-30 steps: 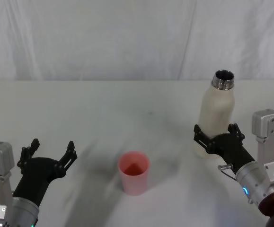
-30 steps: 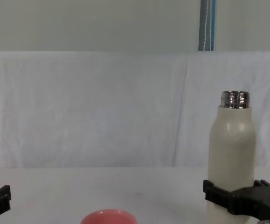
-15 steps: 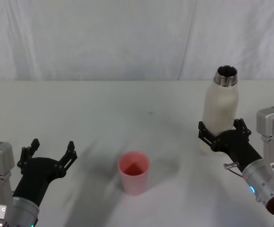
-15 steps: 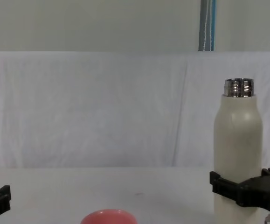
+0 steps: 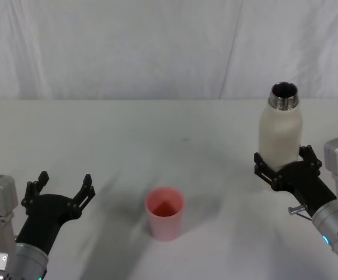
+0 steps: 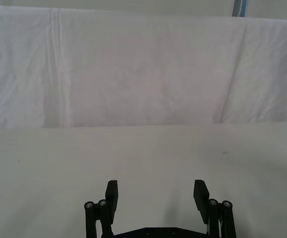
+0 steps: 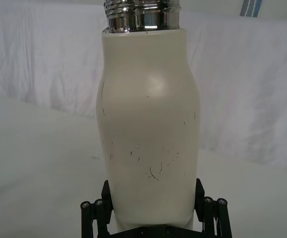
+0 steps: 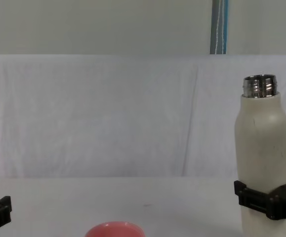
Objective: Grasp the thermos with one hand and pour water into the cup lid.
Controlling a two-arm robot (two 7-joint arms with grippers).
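The right gripper (image 5: 284,168) has lifted the thermos (image 5: 279,133) rightward.

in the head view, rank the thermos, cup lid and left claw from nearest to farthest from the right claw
1. The thermos: on the robot's right, held between the fingers of the right claw.
2. The cup lid: near the table's middle, to the right claw's left and nearer the robot.
3. The left claw: far on the robot's left, open over the table.

Black blocky fingers (image 5: 86,185), round pivot screws, silver-grey wrists, pale boxy housings, perhaps blue indicator lights
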